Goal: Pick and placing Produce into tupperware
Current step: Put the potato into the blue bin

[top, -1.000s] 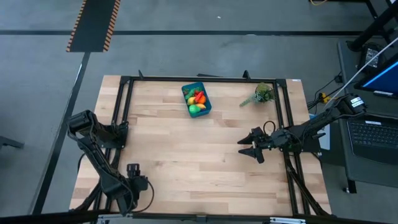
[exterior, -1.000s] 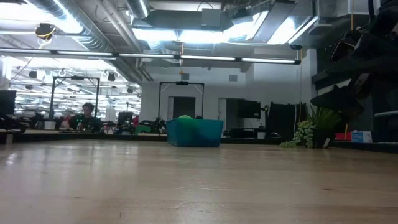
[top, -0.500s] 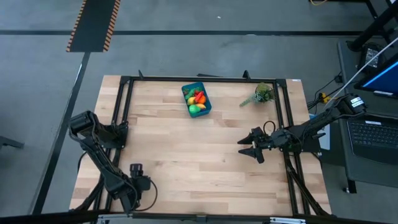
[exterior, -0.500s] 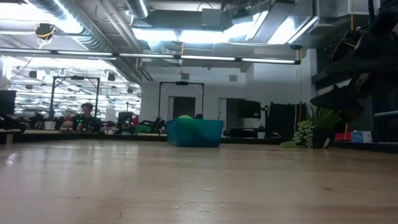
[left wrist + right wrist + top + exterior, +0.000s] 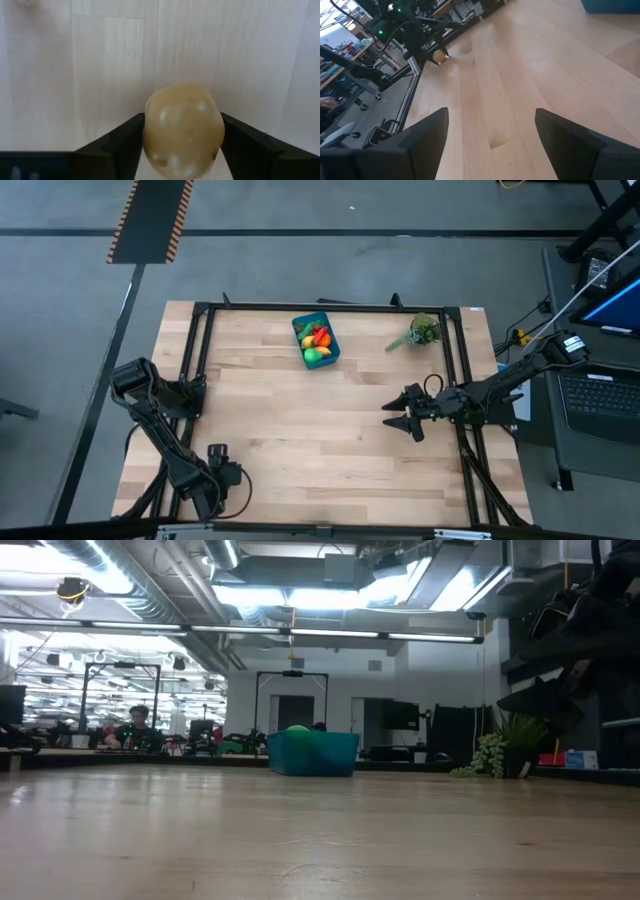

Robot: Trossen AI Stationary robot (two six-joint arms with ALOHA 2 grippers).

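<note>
Potato point(image 5: 183, 131) sits between the left gripper's point(image 5: 222, 476) fingers point(image 5: 117, 142) at lower left of the high view; whether they grip or only flank it I cannot tell. Right gripper point(image 5: 398, 418) hangs wide open and empty at right of centre. Tub point(image 5: 331, 350) of produce point(image 5: 317, 340) sits at top centre.
</note>
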